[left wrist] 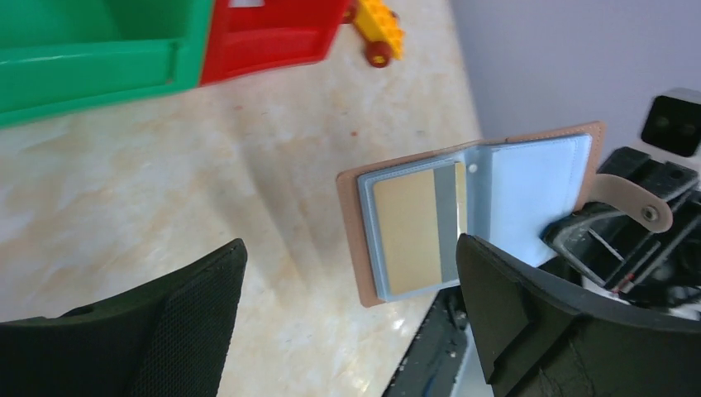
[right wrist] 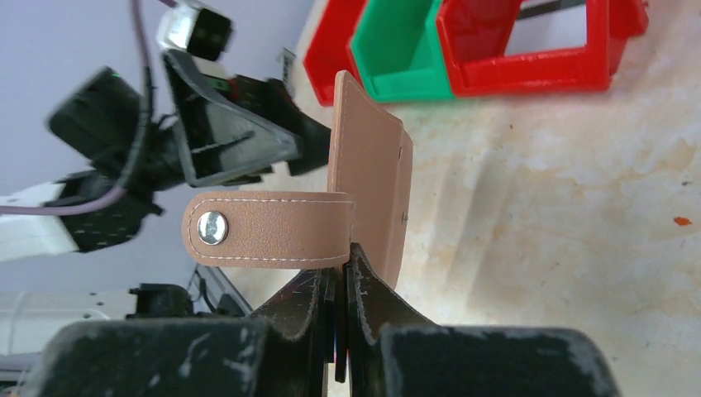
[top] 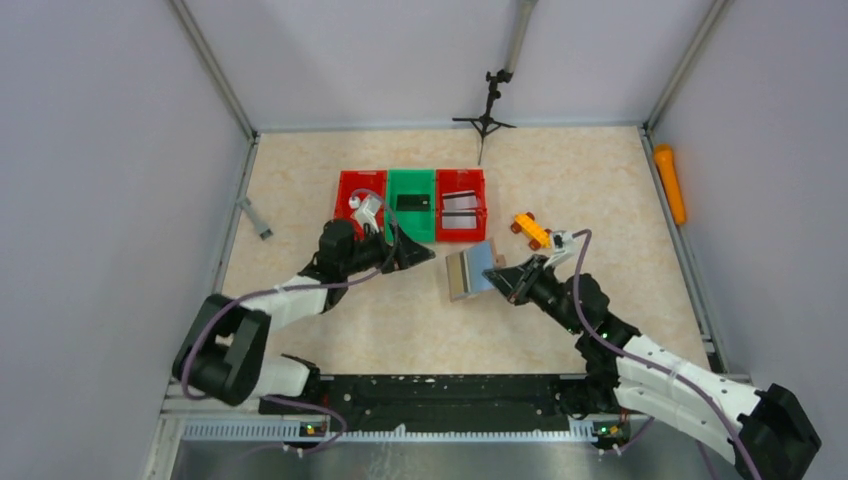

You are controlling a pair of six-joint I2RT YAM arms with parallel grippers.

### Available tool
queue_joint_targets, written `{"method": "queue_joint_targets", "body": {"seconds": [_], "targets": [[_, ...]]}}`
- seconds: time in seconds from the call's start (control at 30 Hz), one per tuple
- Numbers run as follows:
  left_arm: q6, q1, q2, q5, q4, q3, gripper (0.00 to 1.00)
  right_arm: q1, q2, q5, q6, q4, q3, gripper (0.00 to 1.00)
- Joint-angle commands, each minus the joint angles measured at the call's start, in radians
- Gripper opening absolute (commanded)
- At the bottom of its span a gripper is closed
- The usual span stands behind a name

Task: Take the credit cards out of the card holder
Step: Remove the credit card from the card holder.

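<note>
The tan-brown card holder [top: 466, 272] is held open and off the table by my right gripper [top: 507, 279]. The right wrist view shows its brown back [right wrist: 368, 178] and snap strap [right wrist: 264, 230], with the right gripper [right wrist: 341, 277] shut on its lower edge. In the left wrist view the holder [left wrist: 529, 178] shows pale blue-grey sleeves, and a tan-gold card [left wrist: 409, 231] sits in the left sleeve. My left gripper [left wrist: 351, 318] is open and empty, just left of the holder [top: 420, 258]. A black card [top: 412, 201] lies in the green bin. A white-grey striped card [top: 460, 208] lies in the right red bin.
Three bins stand in a row at the back: red [top: 345, 186], green [top: 411, 225], red [top: 461, 232]. A yellow toy car [top: 530, 230] lies right of them. A small tripod [top: 487, 110] stands at the back wall. An orange object [top: 671, 183] lies beyond the right edge.
</note>
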Motion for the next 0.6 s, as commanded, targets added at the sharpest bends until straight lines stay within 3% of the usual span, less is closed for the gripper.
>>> {"method": "queue_joint_targets", "body": {"seconds": [0.0, 0.07, 0.13, 0.33, 0.57], "targets": [[-0.252, -0.017, 0.147, 0.320, 0.621, -0.007, 0.99, -0.006, -0.093, 0.046, 0.034, 0.071, 0.013, 0.00], [-0.322, -0.027, 0.185, 0.330, 0.799, -0.049, 0.99, -0.006, -0.127, 0.054, 0.051, 0.076, 0.005, 0.00], [-0.352, -0.036, 0.203, 0.335, 0.869, -0.068, 0.99, -0.006, -0.156, 0.060, 0.070, 0.085, -0.002, 0.00], [-0.432, -0.050, 0.241, 0.360, 0.975, -0.074, 0.99, -0.006, -0.225, 0.075, 0.132, 0.139, -0.037, 0.00], [-0.440, -0.057, 0.245, 0.358, 0.940, -0.073, 0.99, -0.006, -0.221, 0.061, 0.152, 0.176, -0.020, 0.00]]}}
